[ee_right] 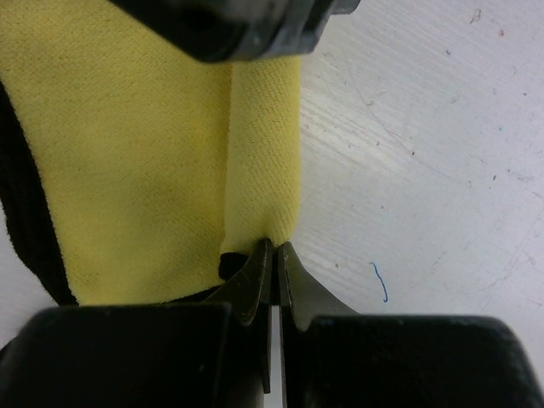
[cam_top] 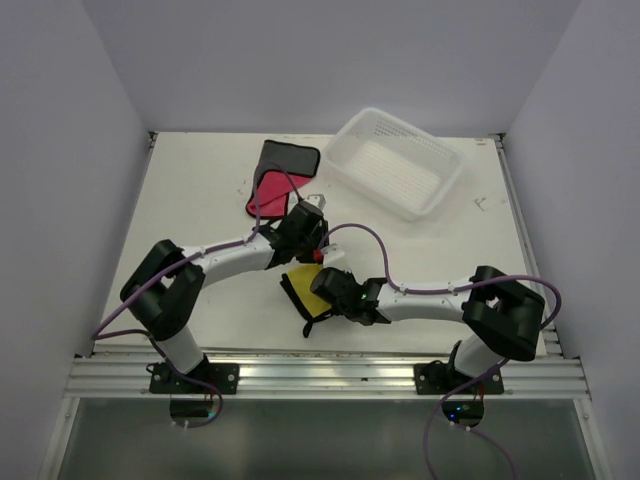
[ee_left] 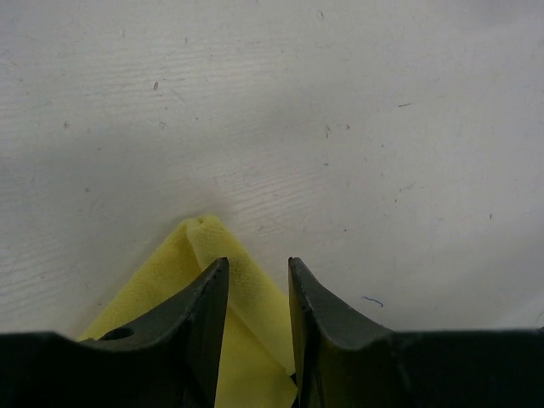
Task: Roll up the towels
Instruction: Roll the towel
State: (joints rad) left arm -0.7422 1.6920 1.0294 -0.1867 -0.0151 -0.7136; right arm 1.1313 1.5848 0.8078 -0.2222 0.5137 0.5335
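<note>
A yellow towel (cam_top: 299,279) with a black underside lies on the white table between the two arms. Its right edge is folded over into a narrow strip (ee_right: 265,153). My right gripper (ee_right: 274,245) is shut on the near end of that strip, low on the table (cam_top: 330,292). My left gripper (ee_left: 255,265) is open at the towel's far end (cam_top: 303,246), its jaws on either side of the folded strip (ee_left: 242,293). The left gripper also shows at the top of the right wrist view (ee_right: 229,25).
A red towel with a black part (cam_top: 279,180) lies flat at the back of the table. A white plastic basket (cam_top: 440,185) stands at the back right. The table's near edge runs just in front of the right gripper.
</note>
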